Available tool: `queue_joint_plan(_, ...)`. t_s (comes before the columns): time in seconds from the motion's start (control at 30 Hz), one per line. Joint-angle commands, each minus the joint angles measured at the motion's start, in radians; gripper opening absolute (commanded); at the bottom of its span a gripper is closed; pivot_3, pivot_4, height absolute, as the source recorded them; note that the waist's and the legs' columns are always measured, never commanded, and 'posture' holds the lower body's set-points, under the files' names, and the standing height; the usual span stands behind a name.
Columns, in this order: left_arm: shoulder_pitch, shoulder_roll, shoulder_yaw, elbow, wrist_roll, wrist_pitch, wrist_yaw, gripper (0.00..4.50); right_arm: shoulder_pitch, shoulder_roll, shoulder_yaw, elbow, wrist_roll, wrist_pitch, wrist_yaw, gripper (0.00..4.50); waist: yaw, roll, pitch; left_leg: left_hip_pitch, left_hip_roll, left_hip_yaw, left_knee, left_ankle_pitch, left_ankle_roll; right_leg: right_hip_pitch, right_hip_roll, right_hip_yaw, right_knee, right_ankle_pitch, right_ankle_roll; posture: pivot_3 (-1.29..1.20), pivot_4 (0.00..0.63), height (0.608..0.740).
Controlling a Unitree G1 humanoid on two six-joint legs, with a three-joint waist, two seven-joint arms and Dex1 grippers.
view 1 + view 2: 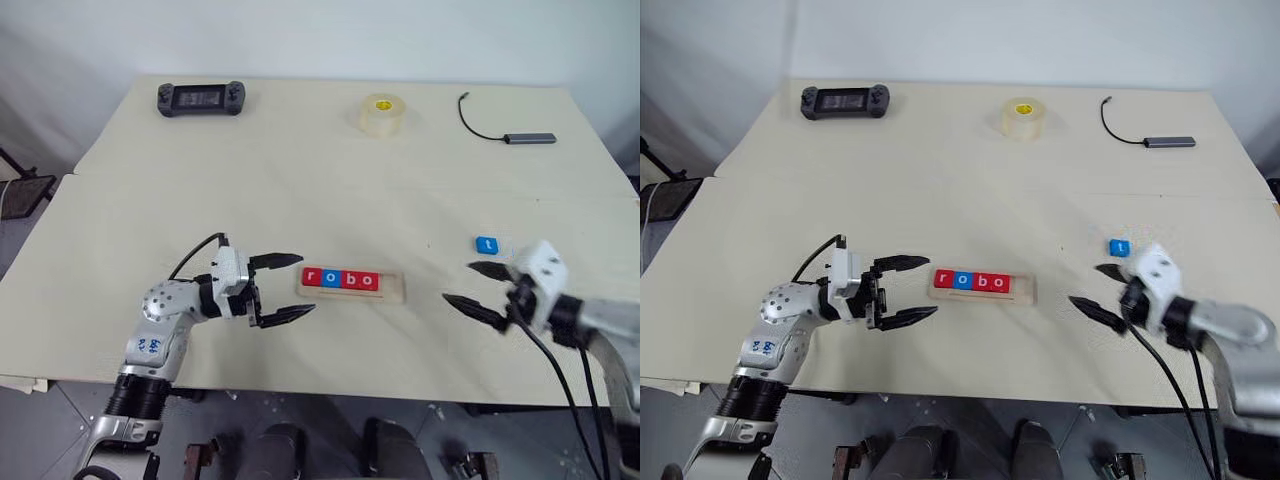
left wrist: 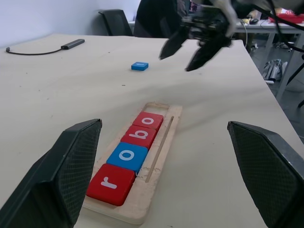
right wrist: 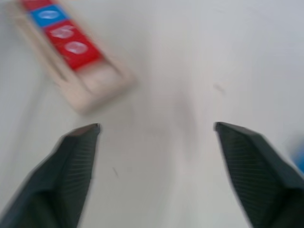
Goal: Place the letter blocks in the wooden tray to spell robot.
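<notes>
Right pincer [image 1: 478, 284] gapes empty near the blue t block [image 1: 486, 244] at middle right; a skewed grab (easy slip) could push it along the table.

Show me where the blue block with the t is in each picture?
Left eye view: the blue t block lies right of the wooden tray, by the right gripper.
Right eye view: same spot.
Left wrist view: beyond the tray's far end.
Right wrist view: cannot tell.
Shared landmark: the tray.

Silver arms, black cables, white wrist housings, black two-fingered end effectors
</notes>
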State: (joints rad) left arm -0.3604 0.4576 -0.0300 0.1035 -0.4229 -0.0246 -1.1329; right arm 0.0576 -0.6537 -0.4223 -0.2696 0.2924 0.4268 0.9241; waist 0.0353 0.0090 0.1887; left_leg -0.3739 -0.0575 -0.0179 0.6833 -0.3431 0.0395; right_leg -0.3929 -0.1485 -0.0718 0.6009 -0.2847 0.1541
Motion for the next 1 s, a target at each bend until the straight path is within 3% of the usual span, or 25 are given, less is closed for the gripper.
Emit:
queue_joint_plan(0.03, -0.029, -0.006, -0.001, 0.019, 0.002, -0.018, -0.017, 4.50, 0.083, 0.069, -0.103, 0.034, -0.027, -0.204, -0.098, 4.46, -0.006, 0.000, 0.000, 0.001, 0.000, 0.001, 0.000, 0.000, 0.000, 0.000, 0.000, 0.001, 0.000, 0.000, 0.000, 0.00, 0.150, 0.740)
queue_joint_plan(0.2, -0.047, -0.016, -0.004, 0.037, 0.006, -0.024, -0.029, 4.50, 0.107, 0.152, -0.138, 0.099, 0.001, -0.309, -0.189, 4.46, -0.028, 0.001, 0.000, 0.005, 0.001, 0.006, 0.000, 0.000, 0.000, 0.001, 0.001, 0.006, 0.003, 0.000, 0.001, 0.00, 0.150, 0.740)
queue_joint_plan(0.33, -0.050, -0.016, -0.002, 0.039, 0.008, -0.029, -0.027, 4.50, 0.093, 0.144, -0.107, 0.128, 0.015, -0.312, -0.206, 4.46, -0.031, 0.001, 0.000, 0.006, 0.002, 0.005, 0.000, 0.001, 0.000, 0.000, 0.001, 0.007, 0.004, 0.000, 0.000, 0.00, 0.150, 0.740)
queue_joint_plan(0.5, -0.038, -0.014, -0.001, 0.026, 0.007, -0.031, -0.022, 4.50, -0.066, 0.061, -0.044, 0.127, 0.047, -0.065, -0.265, 4.46, -0.037, 0.001, -0.001, 0.006, 0.001, 0.006, 0.000, 0.001, 0.000, -0.001, 0.001, 0.009, 0.005, 0.000, 0.000, 0.00, 0.150, 0.740)
queue_joint_plan(0.63, -0.029, -0.015, 0.001, 0.015, 0.009, -0.033, -0.010, 4.50, -0.296, 0.007, 0.030, 0.214, 0.049, 0.198, -0.355, 4.46, -0.036, 0.001, -0.001, 0.005, 0.002, 0.004, 0.000, 0.001, 0.000, -0.001, 0.001, 0.008, 0.005, 0.000, 0.000, 0.00, 0.150, 0.740)
queue_joint_plan(0.83, -0.018, -0.017, 0.001, -0.003, 0.011, -0.033, 0.006, 4.50, -0.529, 0.016, 0.134, 0.381, -0.002, 0.341, -0.458, 4.46, -0.031, 0.001, -0.001, 0.002, 0.000, 0.002, 0.000, 0.001, 0.000, -0.002, 0.000, 0.006, 0.004, 0.000, -0.001, 0.00, 0.150, 0.740)
queue_joint_plan(1.0, 0.002, -0.013, 0.009, -0.033, 0.010, -0.028, 0.026, 4.50, -0.587, 0.050, 0.189, 0.447, -0.046, 0.351, -0.526, 4.46, -0.034, 0.001, -0.001, 0.002, 0.000, 0.001, -0.001, 0.001, 0.000, -0.002, 0.000, 0.004, 0.003, 0.000, -0.001, 0.00, 0.150, 0.740)
